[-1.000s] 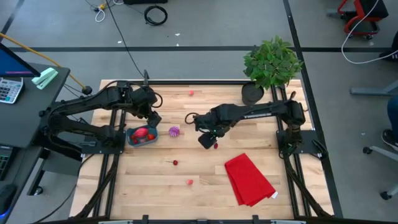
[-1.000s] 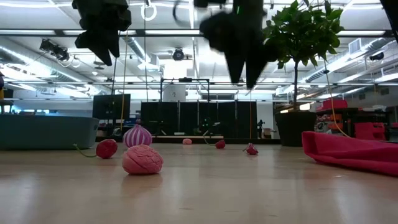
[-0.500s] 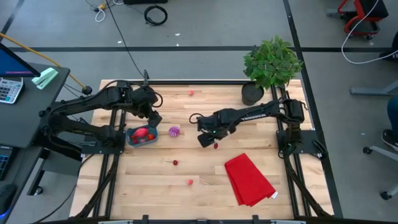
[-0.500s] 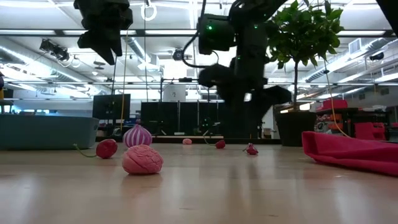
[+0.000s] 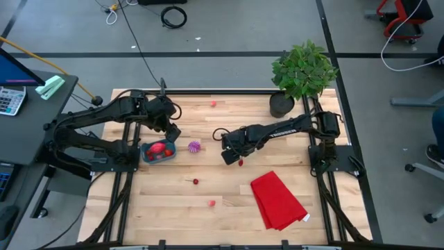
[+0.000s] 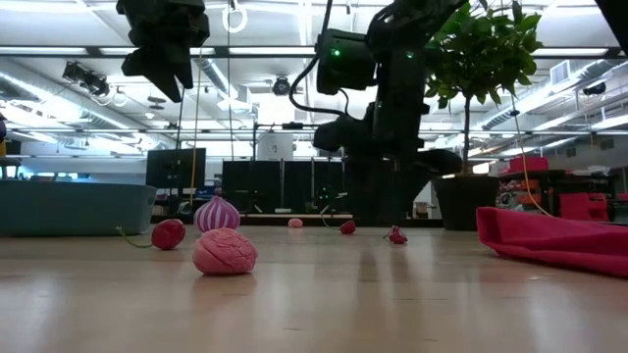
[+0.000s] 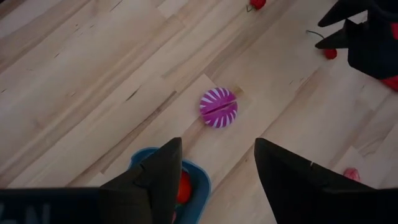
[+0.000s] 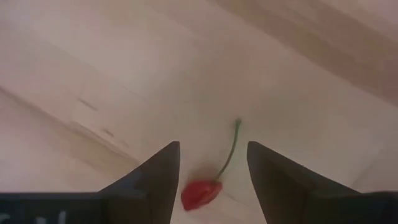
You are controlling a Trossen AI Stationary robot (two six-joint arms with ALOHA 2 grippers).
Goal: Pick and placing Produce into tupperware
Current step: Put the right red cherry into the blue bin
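Note:
My right gripper (image 8: 212,150) is open and low over the table's middle (image 5: 232,155), its fingers on either side of a small red stemmed piece of produce (image 8: 200,194) that lies on the wood. My left gripper (image 7: 217,146) is open and hangs high (image 6: 162,54) above the teal tupperware (image 5: 158,152), which holds red pieces (image 7: 182,186). The purple-and-white round piece (image 7: 218,107) lies on the table beside the container. Loose red and pink pieces rest on the table (image 5: 195,182), (image 5: 211,203), (image 5: 214,104).
A red folded cloth (image 5: 277,200) lies toward the near right. A black plant pot (image 5: 281,104) with a green plant stands at the far right. In the low view a pink piece (image 6: 225,252) and a red stemmed piece (image 6: 169,233) sit close to the camera.
My right gripper has come down from high above the table to just over the small red stemmed piece, the arm stretching out lower. My left gripper has stayed above the tupperware. No produce has moved.

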